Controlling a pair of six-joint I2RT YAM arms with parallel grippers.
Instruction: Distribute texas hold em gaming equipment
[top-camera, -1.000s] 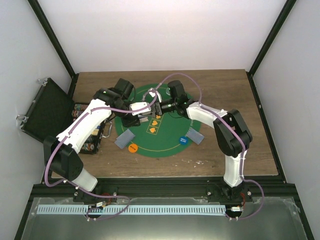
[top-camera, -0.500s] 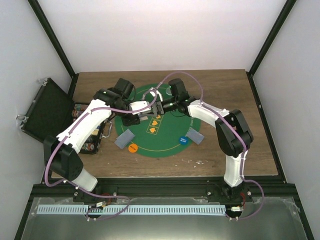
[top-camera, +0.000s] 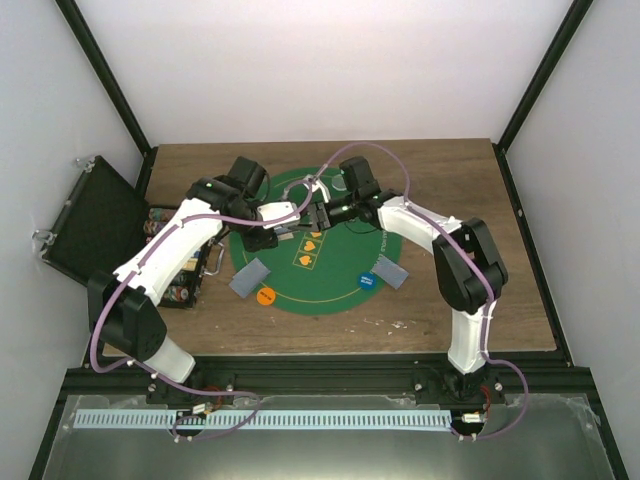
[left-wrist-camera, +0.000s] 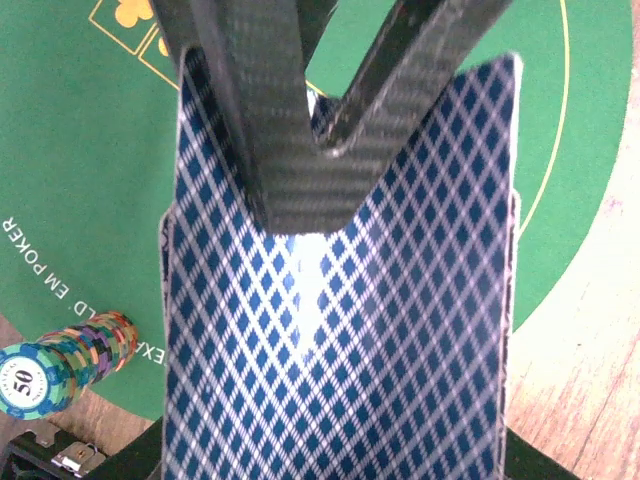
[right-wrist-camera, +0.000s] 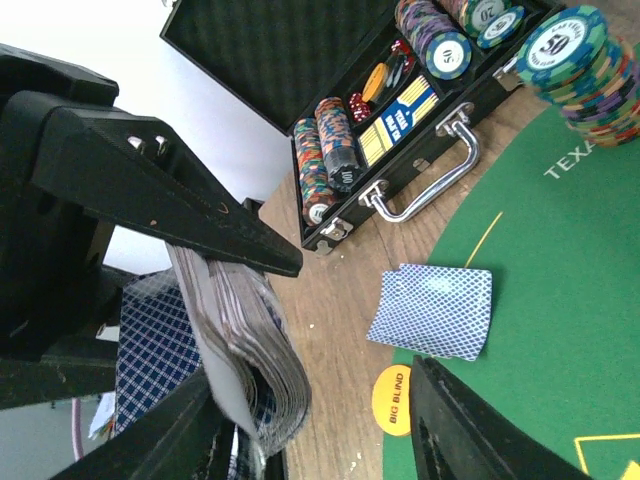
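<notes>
The left gripper (top-camera: 284, 226) is clamped on a thick deck of blue-diamond-backed playing cards (left-wrist-camera: 340, 380), above the round green felt mat (top-camera: 330, 298) toward its 10 o'clock. The right gripper (top-camera: 314, 214) stands part-open, with the deck's end between its jaws. One face-down card pile (top-camera: 249, 277) lies at the mat's 8 o'clock and a second card pile (top-camera: 391, 270) at 4 o'clock.

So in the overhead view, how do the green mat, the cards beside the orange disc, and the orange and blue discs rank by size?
Green mat
Cards
Orange disc and blue disc: look alike, unranked.
</notes>
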